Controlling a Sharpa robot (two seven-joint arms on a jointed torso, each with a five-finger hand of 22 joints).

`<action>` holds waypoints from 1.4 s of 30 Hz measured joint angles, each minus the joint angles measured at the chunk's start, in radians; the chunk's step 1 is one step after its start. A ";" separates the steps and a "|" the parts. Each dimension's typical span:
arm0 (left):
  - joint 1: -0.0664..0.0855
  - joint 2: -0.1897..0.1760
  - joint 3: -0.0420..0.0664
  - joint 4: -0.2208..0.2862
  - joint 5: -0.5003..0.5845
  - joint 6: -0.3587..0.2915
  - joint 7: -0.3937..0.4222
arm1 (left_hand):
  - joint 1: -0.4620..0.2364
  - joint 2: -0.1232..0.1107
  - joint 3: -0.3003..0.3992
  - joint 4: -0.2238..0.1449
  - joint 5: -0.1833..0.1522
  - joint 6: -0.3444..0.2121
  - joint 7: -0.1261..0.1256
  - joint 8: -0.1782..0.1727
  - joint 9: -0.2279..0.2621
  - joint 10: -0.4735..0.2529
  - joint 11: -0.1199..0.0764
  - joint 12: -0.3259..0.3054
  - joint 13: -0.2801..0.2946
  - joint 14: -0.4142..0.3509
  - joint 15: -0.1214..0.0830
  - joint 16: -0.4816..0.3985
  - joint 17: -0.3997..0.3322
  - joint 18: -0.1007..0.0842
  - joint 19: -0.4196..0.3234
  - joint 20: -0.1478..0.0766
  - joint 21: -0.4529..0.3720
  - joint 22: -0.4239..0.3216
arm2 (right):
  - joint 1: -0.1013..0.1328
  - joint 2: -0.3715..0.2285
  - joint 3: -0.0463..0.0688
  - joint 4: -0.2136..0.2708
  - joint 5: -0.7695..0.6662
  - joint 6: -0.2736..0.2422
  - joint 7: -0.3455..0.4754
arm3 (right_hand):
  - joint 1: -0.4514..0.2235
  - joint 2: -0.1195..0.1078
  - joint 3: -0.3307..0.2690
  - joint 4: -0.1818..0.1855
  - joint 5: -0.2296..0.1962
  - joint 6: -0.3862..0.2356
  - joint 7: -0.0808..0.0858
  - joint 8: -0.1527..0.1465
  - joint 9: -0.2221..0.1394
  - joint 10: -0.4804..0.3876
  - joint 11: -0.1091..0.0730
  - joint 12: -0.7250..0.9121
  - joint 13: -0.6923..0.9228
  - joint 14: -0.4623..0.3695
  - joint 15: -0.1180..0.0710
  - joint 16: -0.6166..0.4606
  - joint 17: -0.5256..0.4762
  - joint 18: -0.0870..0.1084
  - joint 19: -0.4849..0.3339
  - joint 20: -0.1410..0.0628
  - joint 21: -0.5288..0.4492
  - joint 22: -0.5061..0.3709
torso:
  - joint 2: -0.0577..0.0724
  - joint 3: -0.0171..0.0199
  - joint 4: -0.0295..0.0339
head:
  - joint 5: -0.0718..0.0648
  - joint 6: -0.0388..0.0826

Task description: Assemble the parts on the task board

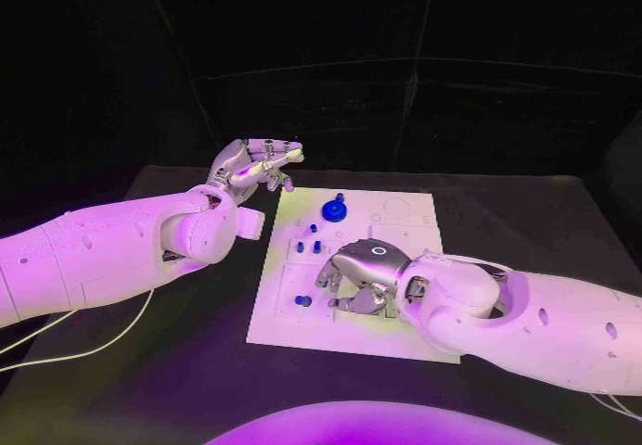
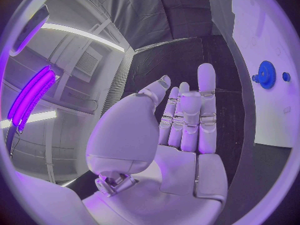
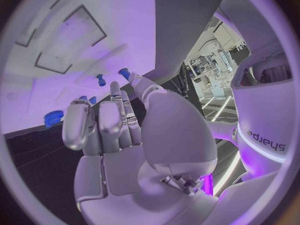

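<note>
Bench: black bench (image 1: 160, 371) under dark surroundings, filling the lower part of the head view, with a white cable (image 1: 81, 348) trailing across its lower left.
Task board: white task board (image 1: 314, 338) lying flat in the middle of the head view, its long side running up the frame; printed outlines show faintly on its upper right part.
Gear: blue toothed gear (image 1: 335, 210) standing near the board's upper edge, left of centre; in the left wrist view the same gear (image 2: 267, 74) sits on the white plate with a small blue part (image 2: 285, 76) just beside it.
Small parts: a blue piece (image 1: 314, 227) just below the gear, a pair of blue pegs (image 1: 309, 247) lower down the board's left half, and one more blue peg (image 1: 302, 300) near the board's lower left; all apart from each other.
Left hand: left hand (image 1: 251, 165) raised at the upper left of the board, beyond the board's corner and over the bench, touching none of the parts; in its wrist view the fingers (image 2: 206, 110) are stretched out side by side with the palm bare, released and holding nothing.
Right hand: right hand (image 1: 359, 275) raised well above the middle of the board, right of the peg pair, back of the hand up; its fingers (image 3: 94, 125) are curled in toward the palm. They grasp no part.
Near the right hand: blue parts (image 3: 100, 79) stand on the board beyond the fingertips in the right wrist view, clear of the hand.
</note>
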 measured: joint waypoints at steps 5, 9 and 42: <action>0.000 -0.004 0.000 0.000 0.000 0.000 0.000 | 0.000 0.000 0.000 0.000 0.000 0.000 0.000 0.000 0.000 0.000 0.000 0.000 0.000 0.000 0.000 0.000 0.000 0.000 0.000 0.000 0.000 0.000 | 0.012 -0.114 0.029 0.068 0.076 -0.057 0.005 | -0.016 0.002 -0.030 0.013 0.002 0.064 -0.004 0.033 0.011 0.119 -0.016 0.085 0.049 0.002 -0.016 0.022 0.027 0.000 0.013 -0.013 0.010 0.018 | -0.002 -0.0011 -0.0009 | -0.012 0.009; 0.000 -0.006 0.000 0.002 0.000 0.000 0.000 | 0.000 0.000 0.000 0.000 0.000 0.000 0.000 0.000 0.000 0.000 0.000 0.000 0.000 0.000 0.000 0.000 0.000 0.000 0.000 0.000 0.000 0.000 | 0.025 -0.220 0.039 0.118 0.192 -0.098 -0.002 | -0.092 -0.006 -0.132 0.059 0.110 0.087 -0.032 0.066 0.019 0.213 -0.044 0.436 0.379 0.001 -0.043 0.117 0.187 -0.024 0.079 -0.036 0.071 0.041 | -0.004 -0.0025 -0.0036 | -0.027 0.015; 0.000 -0.010 -0.003 0.012 0.000 0.000 0.001 | 0.000 0.000 0.000 0.000 0.000 0.000 0.000 0.000 0.000 0.000 0.000 0.000 0.000 0.000 0.000 0.000 -0.001 0.000 0.000 0.000 0.000 -0.001 | -0.012 -0.375 -0.001 0.153 0.243 -0.095 -0.340 | -0.130 0.070 -0.479 0.249 0.123 0.026 -0.041 0.255 0.097 0.171 -0.044 1.153 1.179 0.000 -0.046 0.211 0.379 -0.039 0.106 -0.041 0.120 0.041 | -0.020 -0.0070 -0.0247 | -0.065 0.010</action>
